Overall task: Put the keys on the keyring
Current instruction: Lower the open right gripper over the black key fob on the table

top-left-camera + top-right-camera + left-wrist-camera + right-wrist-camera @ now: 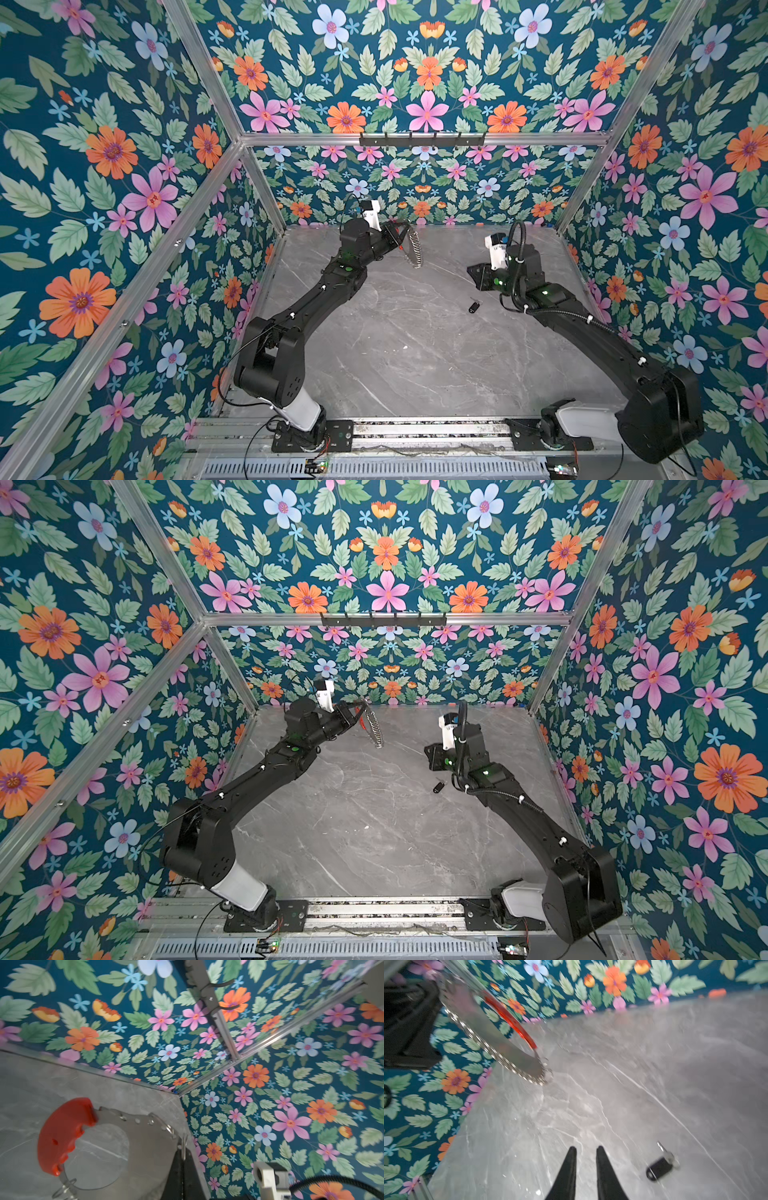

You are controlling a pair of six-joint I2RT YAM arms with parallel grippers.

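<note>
The keyring (414, 249) (374, 728), a silver hoop fringed with small steel loops and a red plastic bar (62, 1134), hangs on edge in the air above the table's back. My left gripper (400, 235) (358, 712) (183, 1152) is shut on its rim. In the right wrist view the keyring (492, 1043) shows blurred, close up. The keys (473, 306) (438, 787) (659, 1168), a small black fob with a silver loop, lie flat on the table. My right gripper (477, 277) (432, 757) (585, 1149) hovers just beyond the fob, slightly open, nothing between its fingers.
The grey marble table (407, 357) is boxed in by floral walls with an aluminium frame. A black hook rack (422, 139) (209, 999) is mounted on the back rail, high above the table. Both arm bases stand on the front rail (428, 430).
</note>
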